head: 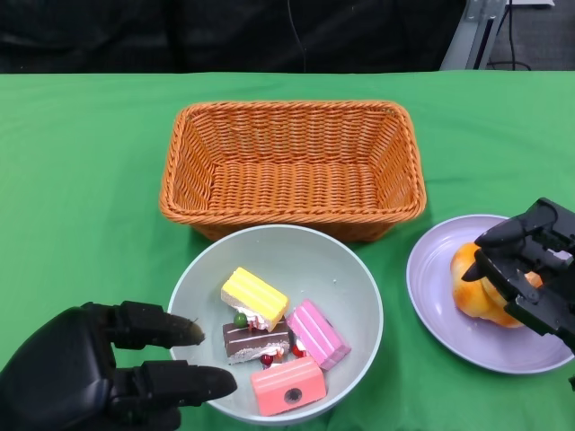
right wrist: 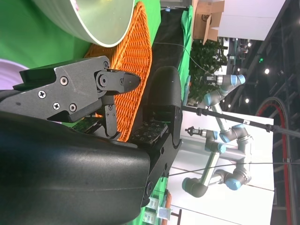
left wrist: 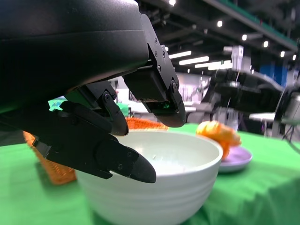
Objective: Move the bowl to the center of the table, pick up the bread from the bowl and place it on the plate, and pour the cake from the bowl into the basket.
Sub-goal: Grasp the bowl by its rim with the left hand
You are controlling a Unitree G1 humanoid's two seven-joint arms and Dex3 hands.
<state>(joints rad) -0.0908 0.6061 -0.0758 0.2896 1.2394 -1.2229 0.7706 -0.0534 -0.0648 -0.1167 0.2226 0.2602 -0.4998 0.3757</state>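
The bowl (head: 355, 287) sits near the middle of the green tabletop (head: 81, 180), just in front of the wicker basket (head: 292, 162), so the first step looks done. The bread (head: 481, 283) is already on the lilac plate (head: 440, 314) to the right, and the right hand (head: 530, 269) hovers right over it, fingers above the bun with nothing between them; the hand covers part of the loaf and its own wrist view shows only black fingers against the basket and bowl rim. Call the second step finished or nearly so

Inside the bowl the cake pieces are all there: a yellow slice (head: 254, 297), a chocolate one (head: 256, 341), a pink one (head: 316, 333) and a salmon block (head: 287, 386). The basket holds nothing yet, so the pour is what remains

The left hand (head: 103, 368) waits at the bowl's near-left edge, fingers apart and holding nothing, fingertips just at the rim. The left wrist view confirms it: fingers spread on either side of the bowl wall (left wrist: 154, 187), not closed on it. The likely next job is to grip that rim, lift and tip the bowl over the basket's near wall; four loose pieces could tumble short of it if the tilt comes early
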